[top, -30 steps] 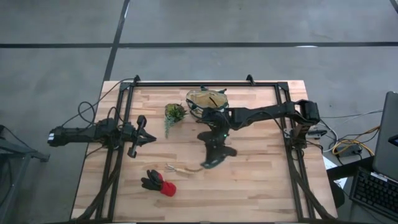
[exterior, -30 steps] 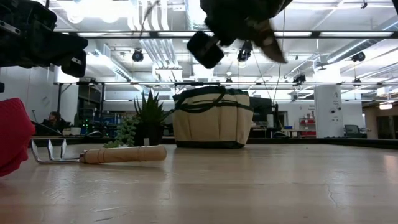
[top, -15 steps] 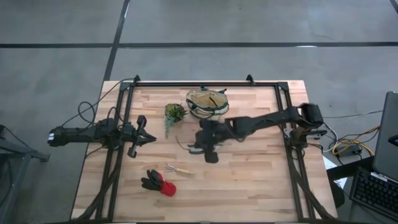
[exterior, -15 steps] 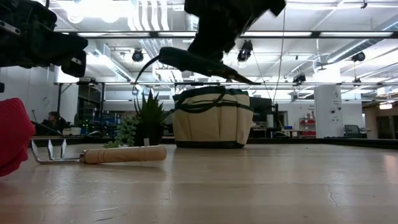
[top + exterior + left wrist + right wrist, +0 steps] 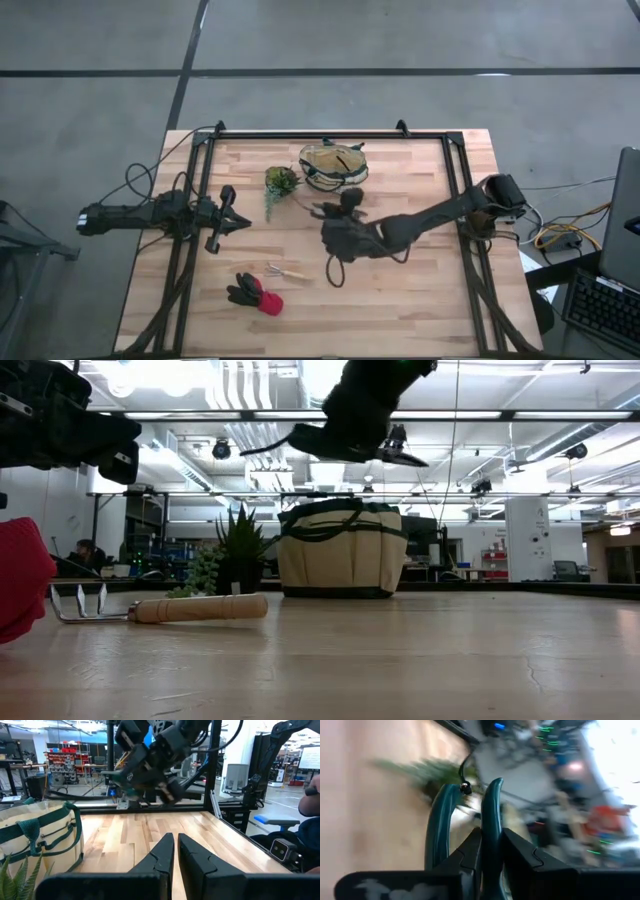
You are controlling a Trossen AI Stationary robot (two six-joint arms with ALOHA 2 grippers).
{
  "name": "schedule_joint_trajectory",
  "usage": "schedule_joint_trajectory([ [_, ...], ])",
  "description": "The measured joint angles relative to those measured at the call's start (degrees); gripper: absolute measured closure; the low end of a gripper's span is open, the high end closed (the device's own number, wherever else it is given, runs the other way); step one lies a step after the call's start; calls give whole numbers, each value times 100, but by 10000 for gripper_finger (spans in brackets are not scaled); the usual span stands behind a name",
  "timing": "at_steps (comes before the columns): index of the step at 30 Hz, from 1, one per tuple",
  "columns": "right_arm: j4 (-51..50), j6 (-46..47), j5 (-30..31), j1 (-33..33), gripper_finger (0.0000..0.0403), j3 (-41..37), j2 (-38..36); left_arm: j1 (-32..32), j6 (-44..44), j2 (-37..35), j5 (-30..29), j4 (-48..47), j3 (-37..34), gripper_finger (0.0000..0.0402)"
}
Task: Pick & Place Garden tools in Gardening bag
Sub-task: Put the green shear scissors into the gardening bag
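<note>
The right gripper (image 5: 490,851) is closed on the pruning shears (image 5: 462,822) by one teal handle and holds them in the air above the middle of the table (image 5: 420,300), just near of the gardening bag (image 5: 333,165). The bag stands at the far side, with the potted plant (image 5: 281,181) to its left. The wooden-handled hand tool (image 5: 287,271) and the gloves (image 5: 254,294) lie on the near left part. The left gripper (image 5: 236,222) waits at the left side, its fingers (image 5: 165,851) nearly together and holding nothing.
</note>
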Motion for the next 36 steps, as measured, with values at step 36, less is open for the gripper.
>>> schedule_joint_trajectory([
  [36,154,-1167,-700,-1544,349,200,-369,-2,0,0,-2,0,0,374],
])
